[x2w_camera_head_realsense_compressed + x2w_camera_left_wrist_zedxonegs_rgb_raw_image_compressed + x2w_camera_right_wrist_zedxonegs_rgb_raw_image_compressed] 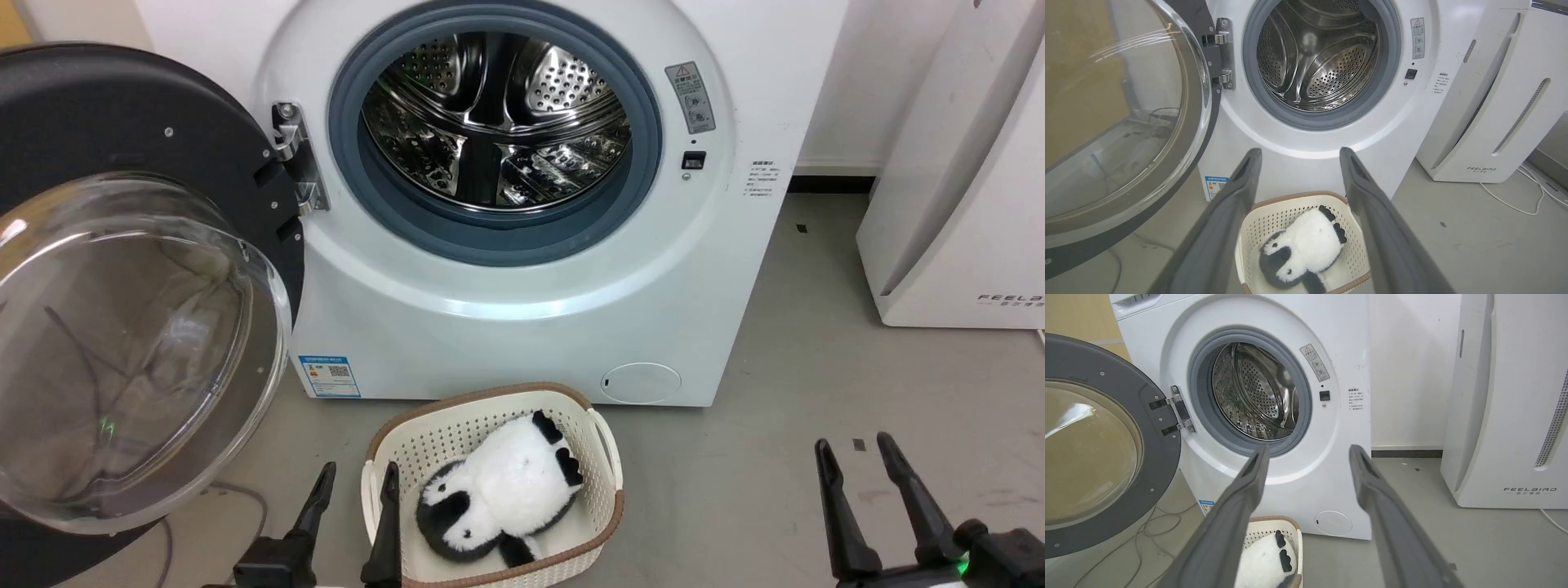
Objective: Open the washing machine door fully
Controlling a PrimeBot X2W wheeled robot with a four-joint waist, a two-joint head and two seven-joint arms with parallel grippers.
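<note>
The washing machine door (pixel 139 343) stands swung out to the left of the washing machine (pixel 522 318), hanging upright from the metal hinge (pixel 298 159) at the left edge of the opening. Its dark grey inner face and bulging glass bowl are turned towards the near side. The steel drum (pixel 498 122) is exposed inside the grey gasket (pixel 506 233).

On the floor (pixel 816 384) just in front of the machine sits a cream basket (pixel 602 457) with a plush penguin (pixel 506 490) lying in it. The left gripper (pixel 359 467) hangs at the basket's near-left rim, fingers apart and holding nothing. The right gripper (pixel 853 441) is well off to the right over bare floor, also spread and empty. A white air purifier (pixel 955 204) stands far right.
</note>
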